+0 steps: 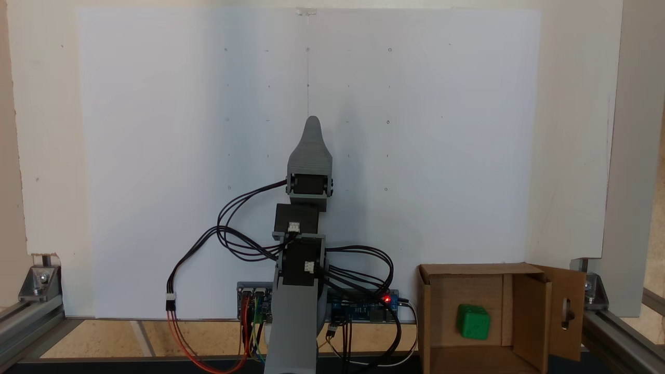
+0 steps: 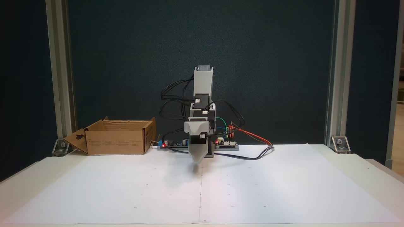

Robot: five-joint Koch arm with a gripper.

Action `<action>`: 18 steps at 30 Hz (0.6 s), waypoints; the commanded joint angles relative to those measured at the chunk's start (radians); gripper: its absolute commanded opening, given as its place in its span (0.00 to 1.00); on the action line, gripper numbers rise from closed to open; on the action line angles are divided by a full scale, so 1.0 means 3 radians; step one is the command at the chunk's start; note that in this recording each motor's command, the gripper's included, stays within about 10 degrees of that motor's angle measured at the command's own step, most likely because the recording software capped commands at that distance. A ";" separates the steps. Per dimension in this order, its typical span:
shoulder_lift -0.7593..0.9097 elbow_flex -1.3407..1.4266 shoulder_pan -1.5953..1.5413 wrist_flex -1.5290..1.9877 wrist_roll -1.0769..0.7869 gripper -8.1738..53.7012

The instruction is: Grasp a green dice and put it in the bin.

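Observation:
The green dice (image 1: pixel 473 322) lies on the floor of the bin (image 1: pixel 530 306), a brown cardboard box with open flaps, one of them slotted. In a fixed view the bin (image 2: pixel 116 138) stands at the back left of the table and its walls hide the dice. The grey gripper (image 1: pixel 311 122) reaches out from the arm's base over the white sheet, well away from the bin, with nothing in it. From the front the gripper (image 2: pixel 198 160) points forward, tilted somewhat down, and hangs just above the sheet. Only one tapered tip shows, so the jaws lie one behind the other.
A white paper sheet (image 2: pixel 252 189) covers the table. The arm's base with circuit boards (image 2: pixel 225 143) and loose cables (image 2: pixel 252 156) sits at the back centre. Aluminium frame posts (image 2: pixel 334 72) stand at both back corners.

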 commanded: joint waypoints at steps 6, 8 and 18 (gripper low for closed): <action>0.0373 0.0240 0.0000 -0.1241 0.0077 0.84; 0.0373 0.0378 0.0005 -0.1482 0.0072 0.84; 0.0358 0.0649 0.0005 -0.2791 0.0072 0.85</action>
